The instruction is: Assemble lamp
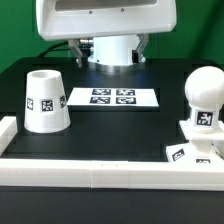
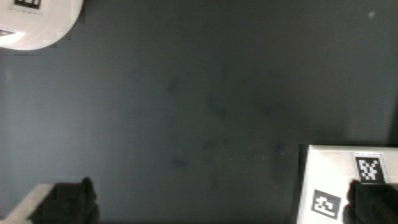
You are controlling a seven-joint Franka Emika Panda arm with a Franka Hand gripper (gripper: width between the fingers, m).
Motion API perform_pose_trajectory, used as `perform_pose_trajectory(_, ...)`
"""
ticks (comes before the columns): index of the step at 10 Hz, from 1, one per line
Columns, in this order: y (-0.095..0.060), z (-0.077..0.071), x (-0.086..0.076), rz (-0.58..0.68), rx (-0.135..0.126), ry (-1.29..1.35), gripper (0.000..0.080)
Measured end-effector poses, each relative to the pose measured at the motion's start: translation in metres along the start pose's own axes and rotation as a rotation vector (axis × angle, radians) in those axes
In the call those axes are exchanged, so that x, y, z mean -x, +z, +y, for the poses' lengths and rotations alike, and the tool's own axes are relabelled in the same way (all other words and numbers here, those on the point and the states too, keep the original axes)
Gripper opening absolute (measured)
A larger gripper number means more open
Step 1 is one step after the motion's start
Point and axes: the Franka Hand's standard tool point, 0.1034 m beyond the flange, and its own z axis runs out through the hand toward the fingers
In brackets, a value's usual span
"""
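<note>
exterior faces arm (image 1: 105,25); wrist overhead, close

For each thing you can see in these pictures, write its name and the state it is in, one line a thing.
Shade: standing on the table, alone, wide end down.
Bulb: upright, seated on the base.
Base: on the table by the front rail, bulb on top.
Marker board: lying flat on the table.
Gripper: holding nothing; open or shut cannot be told.

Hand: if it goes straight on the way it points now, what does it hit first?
Most likely the bare black table. The wrist view faces it squarely, while white lamp parts sit off that line at the edges. Depth is unclear.
</note>
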Motion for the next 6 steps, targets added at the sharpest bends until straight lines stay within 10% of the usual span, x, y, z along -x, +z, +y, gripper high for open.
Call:
perform_pose_trajectory(3, 0.000, 0.002, 0.004, -0.002, 0.000, -0.027, 0.0699)
perform_pose_trajectory(6, -0.001, 0.047, 0.061, -0.015, -0.007, -0.141, 0.0699)
